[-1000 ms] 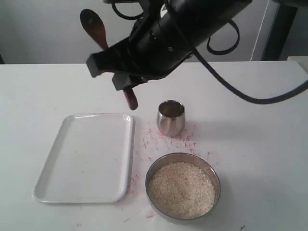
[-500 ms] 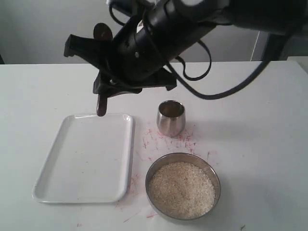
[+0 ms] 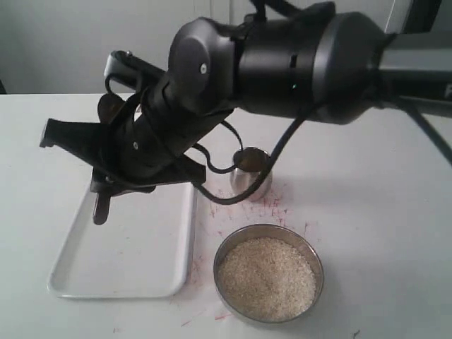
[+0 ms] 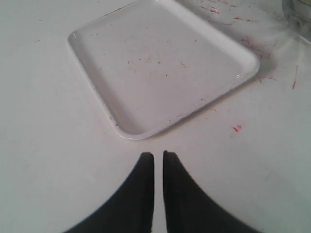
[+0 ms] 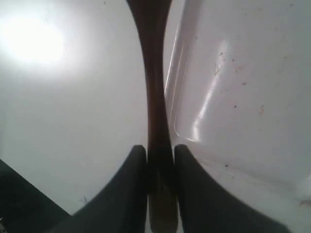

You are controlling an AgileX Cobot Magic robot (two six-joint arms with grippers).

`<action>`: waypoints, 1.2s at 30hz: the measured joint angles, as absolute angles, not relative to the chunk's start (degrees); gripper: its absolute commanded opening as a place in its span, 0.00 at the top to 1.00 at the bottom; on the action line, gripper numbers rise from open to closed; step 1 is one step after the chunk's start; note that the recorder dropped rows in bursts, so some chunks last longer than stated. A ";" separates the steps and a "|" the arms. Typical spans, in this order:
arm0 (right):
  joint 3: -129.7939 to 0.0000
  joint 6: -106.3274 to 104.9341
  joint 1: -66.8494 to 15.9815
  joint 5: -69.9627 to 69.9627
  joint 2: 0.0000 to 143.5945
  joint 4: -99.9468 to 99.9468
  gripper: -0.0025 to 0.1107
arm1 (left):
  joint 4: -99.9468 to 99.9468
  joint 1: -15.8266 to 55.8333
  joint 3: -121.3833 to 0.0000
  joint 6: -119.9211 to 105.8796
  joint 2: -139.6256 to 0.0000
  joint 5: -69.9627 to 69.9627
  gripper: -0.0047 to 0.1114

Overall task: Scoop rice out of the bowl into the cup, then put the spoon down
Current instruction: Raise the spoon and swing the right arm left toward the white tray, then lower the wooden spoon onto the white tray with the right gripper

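Observation:
My right gripper [image 3: 106,182] reaches across to the left and is shut on the handle of the dark wooden spoon [image 3: 101,208]. The spoon hangs steeply, handle end down, over the left edge of the white tray [image 3: 134,254]. In the right wrist view the gripper [image 5: 160,148] clamps the spoon [image 5: 154,87] beside the tray's rim [image 5: 177,92]. The steel cup [image 3: 253,176] stands behind the steel bowl [image 3: 268,227], partly hidden by the arm. Rice [image 3: 267,277] fills the bowl. My left gripper [image 4: 158,155] is slightly open and empty above the table, near the tray [image 4: 160,63].
Red marks dot the white table [image 3: 367,212] between the cup, the bowl and the tray. The big black right arm [image 3: 296,63] spans the back of the scene above the cup. The tray holds nothing.
My right arm has swung left and down with the spoon, from high behind the cup to low over the tray's left edge. The cup, bowl and tray stayed put.

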State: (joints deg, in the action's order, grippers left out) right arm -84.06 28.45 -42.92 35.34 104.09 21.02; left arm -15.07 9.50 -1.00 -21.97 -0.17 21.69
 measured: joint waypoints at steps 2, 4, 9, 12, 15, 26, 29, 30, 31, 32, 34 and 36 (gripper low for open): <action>-84.06 28.55 -43.33 35.00 105.20 20.89 0.98 | -15.07 9.50 -1.00 -21.97 -0.17 21.69 0.84; -84.06 28.55 -43.76 34.97 106.31 20.24 0.98 | -15.07 9.50 -1.00 -21.97 -0.17 21.69 0.84; -84.06 31.28 -44.30 34.97 108.15 14.24 0.98 | -15.07 9.50 -1.00 -21.97 -0.17 21.69 0.84; -84.06 33.63 -44.65 34.97 108.83 9.88 0.98 | -15.07 9.50 -1.00 -21.97 -0.17 21.69 0.84; -84.06 36.71 -44.90 35.60 109.55 5.17 0.98 | -15.07 9.50 -1.00 -21.97 -0.17 21.69 0.84; -84.06 41.49 -44.98 35.17 114.45 3.68 0.98 | -15.07 9.50 -1.00 -21.97 -0.17 21.69 0.84; -84.06 42.65 -45.03 33.53 116.70 3.68 0.98 | -15.07 9.50 -1.00 -21.97 -0.17 21.69 0.84; -84.06 42.92 -45.03 33.10 117.16 3.56 0.98 | -15.07 9.50 -1.00 -21.97 -0.17 21.69 0.84; -84.06 43.29 -45.03 32.50 117.98 3.56 0.98 | -15.07 9.50 -1.00 -21.97 -0.17 21.69 0.84; -84.06 43.30 -45.03 32.08 118.38 3.56 0.98 | -15.07 9.50 -1.00 -21.97 -0.17 21.69 0.84; -84.06 43.43 -45.03 31.05 119.51 3.56 0.98 | -15.07 9.50 -1.00 -21.97 -0.17 21.69 0.84; -84.06 43.52 -45.03 30.11 119.73 3.56 0.98 | -15.07 9.50 -1.00 -21.97 -0.17 21.69 0.84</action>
State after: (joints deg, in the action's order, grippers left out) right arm -84.06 43.52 -45.03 30.11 119.73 3.56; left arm -15.07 9.50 -1.00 -21.97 -0.17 21.69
